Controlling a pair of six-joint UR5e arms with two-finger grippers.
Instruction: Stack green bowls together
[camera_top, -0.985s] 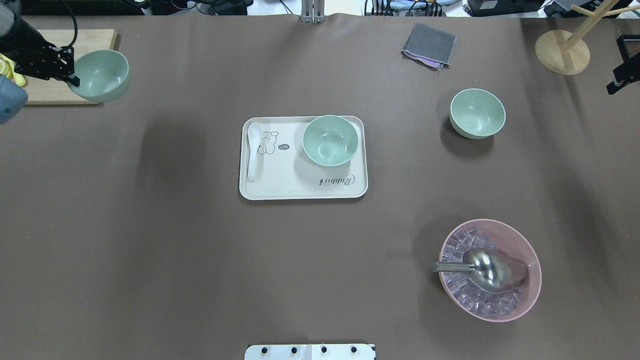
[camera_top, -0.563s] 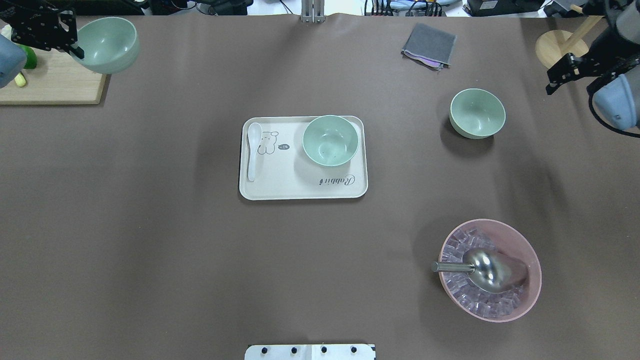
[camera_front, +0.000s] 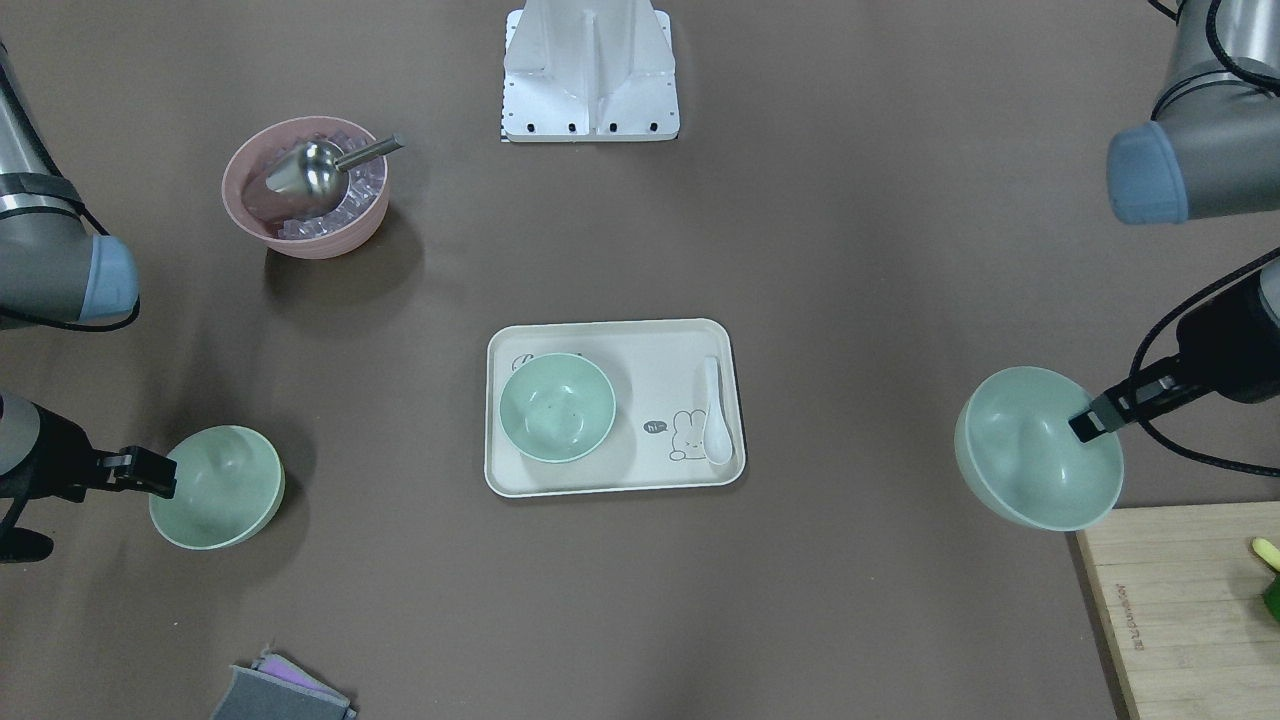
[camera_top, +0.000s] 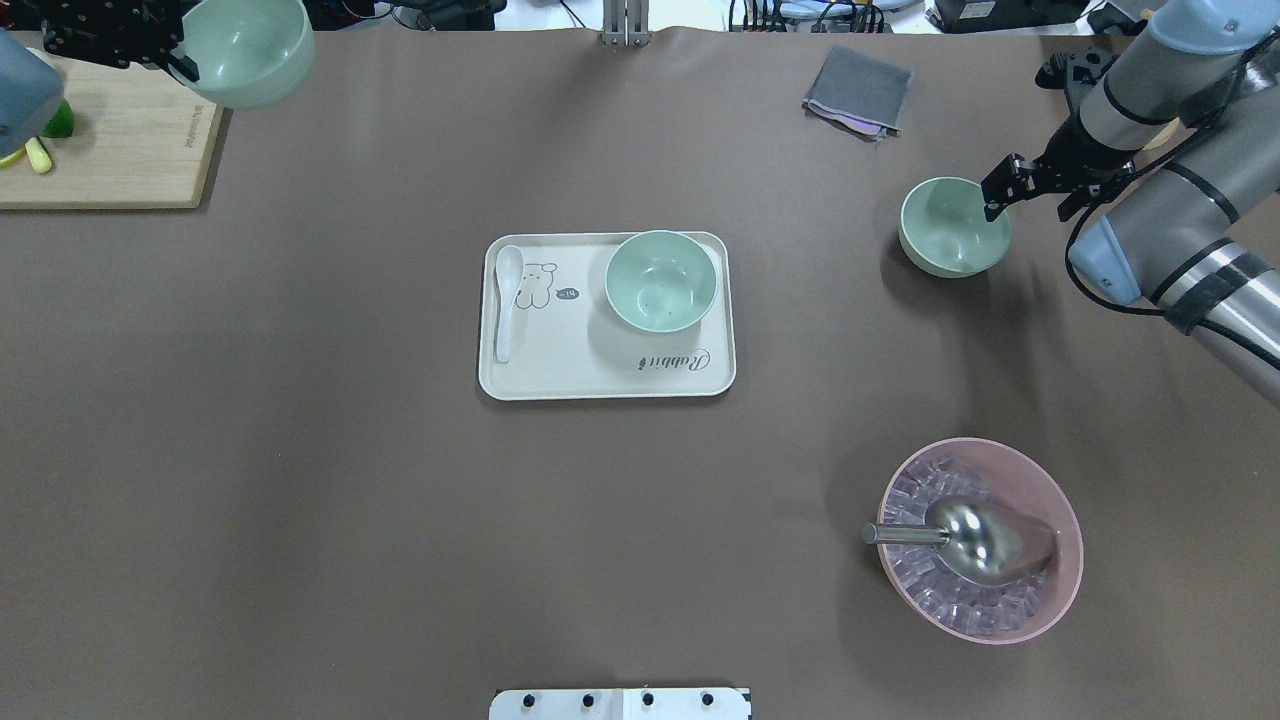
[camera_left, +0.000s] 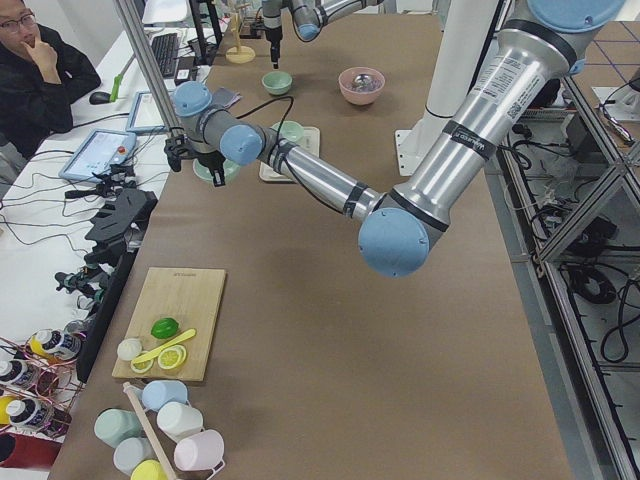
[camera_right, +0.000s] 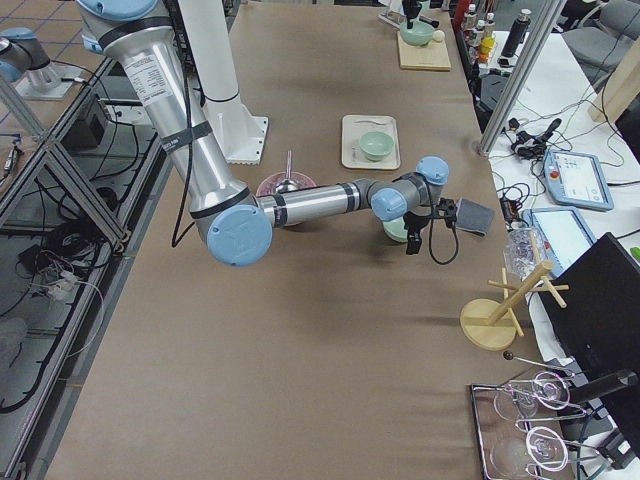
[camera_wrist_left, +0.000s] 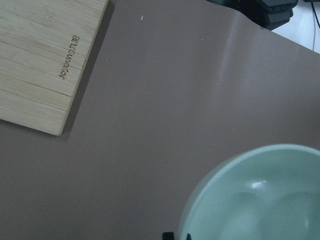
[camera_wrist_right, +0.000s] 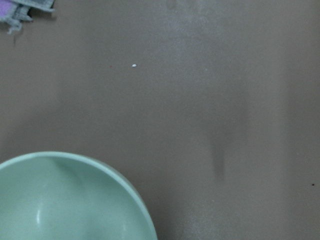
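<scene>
Three pale green bowls. One stands on the beige tray, plain inside; it also shows in the front view. My left gripper is shut on the rim of a second bowl and holds it in the air at the far left, beside the cutting board; the left wrist view shows this bowl. The third bowl stands on the table at the right. My right gripper is at its right rim and looks open; the bowl fills the lower left of the right wrist view.
A white spoon lies on the tray's left side. A pink bowl with ice and a metal scoop stands near right. A wooden cutting board with fruit pieces is at the far left, a grey cloth at the back.
My left gripper has lifted its bowl higher and toward the back. My right arm has come in from the right edge down to the right bowl's rim.
</scene>
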